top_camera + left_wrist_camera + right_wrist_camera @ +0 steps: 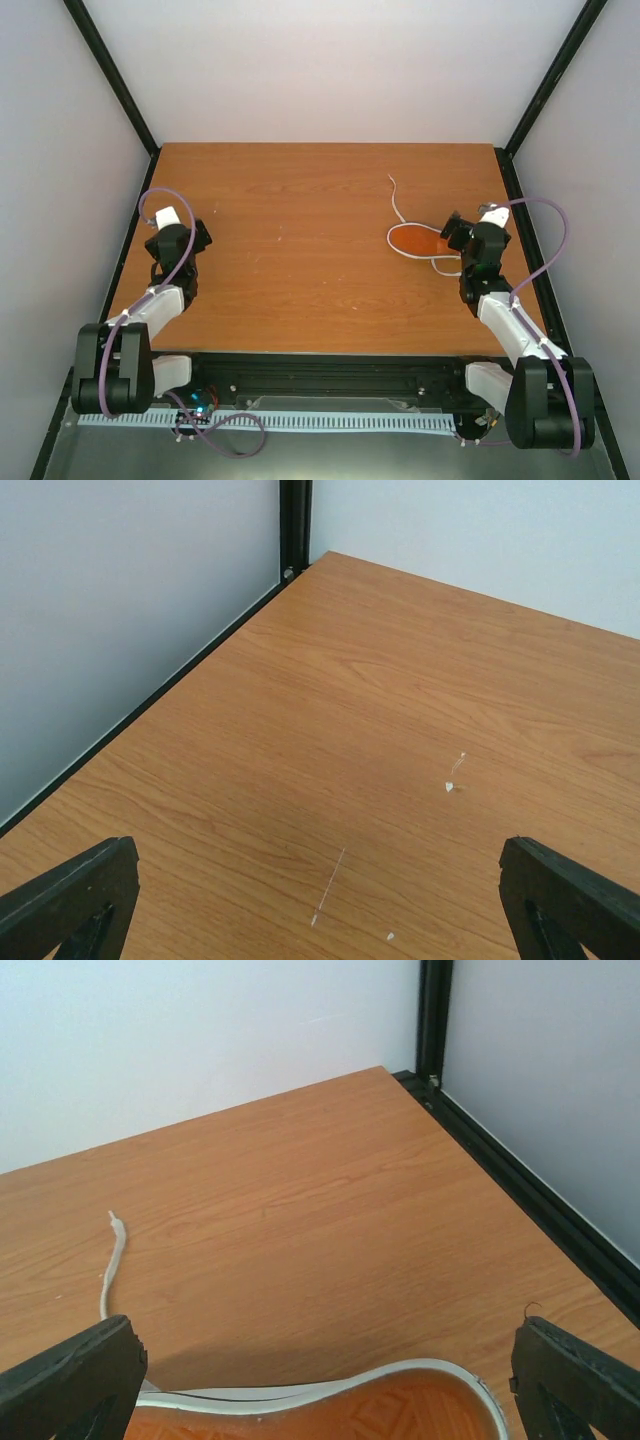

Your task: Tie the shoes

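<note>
A small sneaker with an orange-red sole and white rubber edging (418,240) lies on the right part of the brown wooden table (300,250), well toward the right edge. Its sole faces up, so the upper is hidden. One long white lace (397,205) trails from the shoe toward the far side and ends loose on the wood. Another white strand curves along the shoe's near side.

The right gripper (322,1375) hangs over the right end of the sneaker with its black fingers (75,1375) spread wide and nothing between them; whether it touches the shoe cannot be told. The left gripper (320,895) is at the left edge of the table, well apart from the shoe. Its jaws also stand wide open over bare wood marked with a few small white flecks (450,785).
</note>
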Controlling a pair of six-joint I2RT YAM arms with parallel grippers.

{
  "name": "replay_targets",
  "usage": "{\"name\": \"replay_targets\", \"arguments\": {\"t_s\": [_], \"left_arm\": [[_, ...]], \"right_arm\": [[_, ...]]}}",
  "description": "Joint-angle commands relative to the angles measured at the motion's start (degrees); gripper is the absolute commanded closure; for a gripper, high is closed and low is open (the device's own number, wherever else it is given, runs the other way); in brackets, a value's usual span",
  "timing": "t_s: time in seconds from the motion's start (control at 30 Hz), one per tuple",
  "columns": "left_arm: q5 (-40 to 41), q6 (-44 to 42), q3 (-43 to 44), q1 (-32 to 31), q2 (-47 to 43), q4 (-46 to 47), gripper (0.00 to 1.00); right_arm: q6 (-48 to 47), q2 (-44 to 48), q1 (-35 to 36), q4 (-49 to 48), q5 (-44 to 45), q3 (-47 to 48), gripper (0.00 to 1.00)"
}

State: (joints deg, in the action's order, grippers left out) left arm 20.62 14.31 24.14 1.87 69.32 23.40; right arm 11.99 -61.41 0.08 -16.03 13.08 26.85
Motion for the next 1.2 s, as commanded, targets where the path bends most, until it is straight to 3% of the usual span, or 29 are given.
{"name": "replay_targets", "arguments": {"t_s": [0.0,0.2,0.3,0.43,0.7,0.87,1.03,1.17], "left_arm": [[3.0,2.4,1.4,0.2,-2.1,-1.3,0.00],[3.1,2.4,0.8,0.2,-1.4,0.9,0.00],[3.1,1.8,1.4,0.2,1.2,2.6,0.00],[3.8,1.9,4.4,0.2,5.8,0.6,0.00],[3.2,3.6,10.4,0.2,11.0,-7.0,0.00],[2.2,3.6,13.3,0.2,13.7,-10.4,0.00],[-0.8,2.3,16.8,0.2,17.3,-12.1,0.00],[-0.6,2.3,22.4,0.2,22.9,-18.6,0.00]], "right_arm": [[3.5,1.3,0.0,3.3,7.1,1.4,0.00],[5.9,10.9,0.0,-2.9,15.0,-7.3,0.00],[11.4,9.4,-0.5,0.5,20.4,-6.3,0.00],[15.7,3.6,-7.6,6.7,6.9,-2.6,0.00],[21.5,-4.0,-23.5,9.6,-21.4,-2.0,0.00],[21.7,-13.5,-25.6,6.6,-31.5,-0.1,0.00],[21.4,-19.2,-26.5,3.7,-36.6,0.9,0.00],[20.8,-23.4,-26.6,3.1,-39.7,3.0,0.00]]}}
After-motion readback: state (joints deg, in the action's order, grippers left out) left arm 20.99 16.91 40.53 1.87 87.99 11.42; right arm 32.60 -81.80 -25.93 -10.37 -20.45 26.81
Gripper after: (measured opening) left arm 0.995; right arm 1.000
